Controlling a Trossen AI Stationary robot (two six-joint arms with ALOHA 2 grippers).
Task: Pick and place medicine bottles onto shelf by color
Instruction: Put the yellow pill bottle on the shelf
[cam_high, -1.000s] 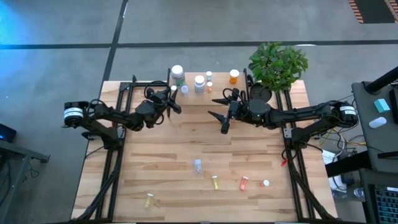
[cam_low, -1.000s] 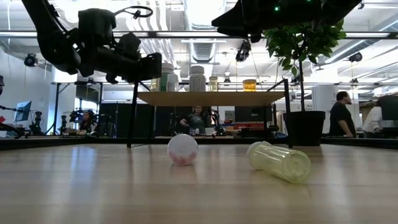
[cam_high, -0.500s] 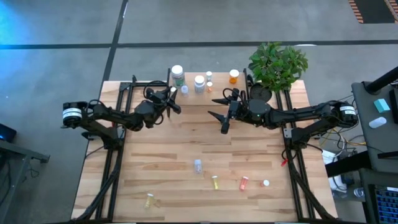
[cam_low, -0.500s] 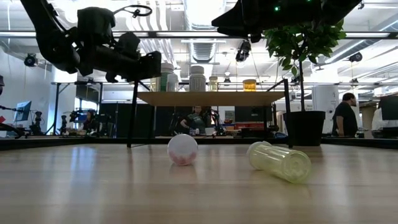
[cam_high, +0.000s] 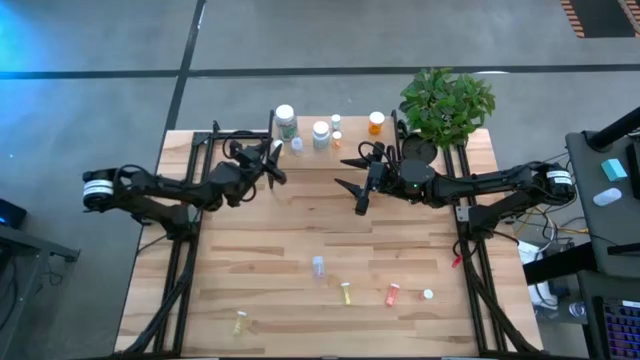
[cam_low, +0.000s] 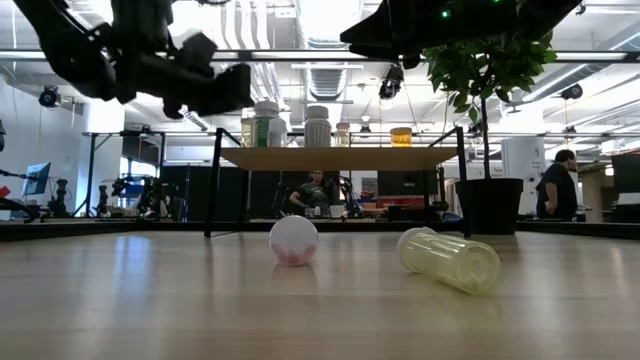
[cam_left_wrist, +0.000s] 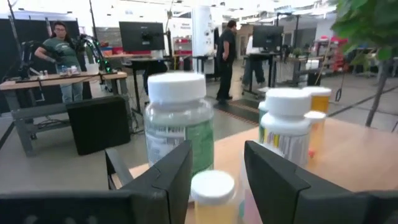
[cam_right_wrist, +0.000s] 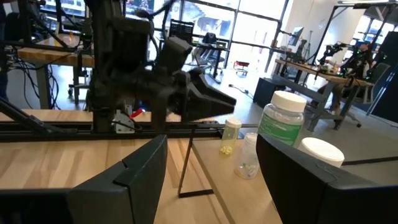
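Note:
The shelf (cam_low: 340, 157) stands at the table's far edge with several medicine bottles upright on it: a green one (cam_high: 285, 120), a white one (cam_high: 320, 131), an orange one (cam_high: 375, 122) and a small white-capped one (cam_left_wrist: 213, 190) near its left front corner. My left gripper (cam_high: 273, 163) hangs open just short of that small bottle, which shows ahead between its fingers without touching them. My right gripper (cam_high: 357, 178) waits open in the air before the shelf's middle. More bottles lie on their sides on the table, among them a yellowish one (cam_low: 450, 258).
A potted plant (cam_high: 445, 105) stands at the shelf's right end. Loose bottles lie in the table's near half: clear (cam_high: 318, 266), yellow (cam_high: 345, 292), orange (cam_high: 392, 294) and another yellow one (cam_high: 240, 322). People stand in the room behind.
My left gripper has risen a little. The small white-capped bottle has stayed upright on the shelf.

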